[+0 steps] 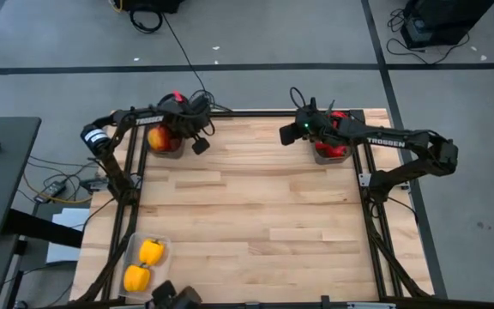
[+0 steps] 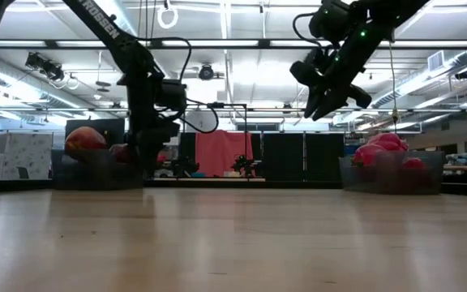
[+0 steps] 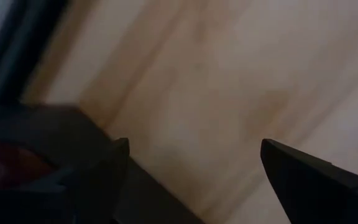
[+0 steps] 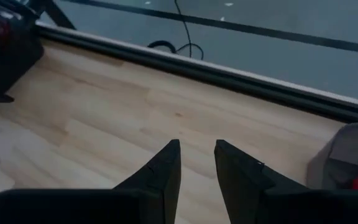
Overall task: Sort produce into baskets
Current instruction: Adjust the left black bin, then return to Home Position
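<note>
Wooden table point(image 1: 247, 223) under bright ceiling lights, left gripper point(image 1: 197, 137) with fingers wide apart, empty, just beside far-left dark tub point(image 1: 165, 144) holding reddish-orange produce point(image 1: 161, 136), right gripper point(image 1: 292, 131) fingers narrowly apart, empty, raised near far-right tub point(image 1: 331, 153) of red produce point(image 1: 336, 148), two yellow pieces point(image 1: 151, 251) in clear tub point(image 1: 134, 249) at near-left corner.

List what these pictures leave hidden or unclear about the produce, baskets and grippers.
- Left basket, high view: left arm covers part of it, so its piece count is hidden.
- Right basket, high view: right arm crosses it; red produce cannot be counted.
- Clear basket, high view: a dark object covers its lower right corner.
- Left wrist view: blur; the dark shape beside the open left gripper is unidentifiable.
</note>
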You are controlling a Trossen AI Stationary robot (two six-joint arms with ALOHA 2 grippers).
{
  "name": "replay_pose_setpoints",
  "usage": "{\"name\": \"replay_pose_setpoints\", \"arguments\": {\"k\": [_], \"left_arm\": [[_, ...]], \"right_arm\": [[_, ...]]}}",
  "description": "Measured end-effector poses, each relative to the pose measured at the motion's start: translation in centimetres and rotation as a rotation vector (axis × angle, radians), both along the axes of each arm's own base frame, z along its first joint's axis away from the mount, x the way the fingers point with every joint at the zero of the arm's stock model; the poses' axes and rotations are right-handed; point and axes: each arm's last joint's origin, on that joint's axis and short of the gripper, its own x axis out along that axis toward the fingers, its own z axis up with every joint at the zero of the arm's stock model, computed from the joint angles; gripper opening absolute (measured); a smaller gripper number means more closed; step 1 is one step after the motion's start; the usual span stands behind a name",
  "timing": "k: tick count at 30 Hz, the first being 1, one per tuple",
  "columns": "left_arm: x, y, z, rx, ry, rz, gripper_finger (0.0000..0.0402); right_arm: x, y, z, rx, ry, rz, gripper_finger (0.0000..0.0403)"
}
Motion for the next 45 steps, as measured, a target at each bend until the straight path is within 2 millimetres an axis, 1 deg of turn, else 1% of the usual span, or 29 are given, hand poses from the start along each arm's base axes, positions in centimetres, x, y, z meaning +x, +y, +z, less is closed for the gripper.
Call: {"name": "replay_pose_setpoints", "arguments": {"k": [5, 8, 11, 14, 18, 21, 24, 26, 28, 30, 32, 34, 37, 40, 42, 45], "left_arm": [[-1.1, 1.5, 0.1, 0.037, -0.018, 0.085, 0.0361], [-1.4, 1.9, 0.3, 0.029, -0.017, 0.106, 0.0360], [-1.3, 1.9, 0.9, 0.016, -0.004, 0.099, 0.0360], [-0.7, 2.1, 1.9, 0.042, -0.037, 0.097, 0.0360], [0.6, 2.3, 4.3, 0.103, -0.112, 0.093, 0.0360], [2.0, 1.9, 6.4, 0.141, -0.167, 0.057, 0.0359], [3.8, 0.9, 8.7, 0.171, -0.227, -0.002, 0.0358], [5.2, -0.1, 10.1, 0.179, -0.272, -0.050, 0.0348], [6.6, -1.4, 11.4, 0.176, -0.332, -0.092, 0.0326], [7.9, -2.7, 12.7, 0.157, -0.419, -0.121, 0.0293], [8.9, -3.6, 14.1, 0.121, -0.538, -0.133, 0.0251], [9.6, -4.3, 15.4, 0.090, -0.664, -0.142, 0.0202], [10.1, -5.4, 17.0, 0.061, -0.810, -0.171, 0.0128], [9.9, -6.9, 18.9, 0.075, -0.904, -0.223, 0.0070], [9.5, -8.1, 20.5, 0.110, -0.965, -0.276, 0.0043], [8.7, -9.4, 22.4, 0.148, -1.036, -0.306, 0.0016]], "right_arm": [[-0.2, -0.5, 0.0, -0.002, -0.005, -0.017, 0.0112], [-0.2, -0.4, 0.0, 0.003, -0.007, -0.013, 0.0112], [-0.1, -0.4, 0.0, 0.003, -0.007, -0.010, 0.0112], [0.0, -0.2, 0.0, 0.003, -0.005, 0.002, 0.0112], [0.2, 0.3, 0.0, 0.035, -0.015, 0.060, 0.0112], [0.6, 1.0, -0.1, 0.063, -0.023, 0.130, 0.0112], [1.2, 2.3, -0.1, 0.077, -0.020, 0.220, 0.0112], [1.6, 3.3, -0.1, 0.088, -0.021, 0.283, 0.0112], [2.0, 4.5, -0.1, 0.112, -0.030, 0.344, 0.0110], [2.2, 5.7, 0.1, 0.126, -0.042, 0.405, 0.0101], [2.2, 7.0, 0.7, 0.142, -0.082, 0.451, 0.0087], [1.9, 8.2, 1.9, 0.130, -0.142, 0.500, 0.0069], [0.9, 9.8, 3.9, 0.083, -0.233, 0.562, 0.0039], [-0.7, 10.8, 6.2, -0.003, -0.318, 0.618, 0.0012], [-1.8, 11.4, 7.7, -0.078, -0.374, 0.696, 0.0008], [-3.4, 12.3, 9.9, -0.196, -0.477, 0.865, 0.0018]]}}
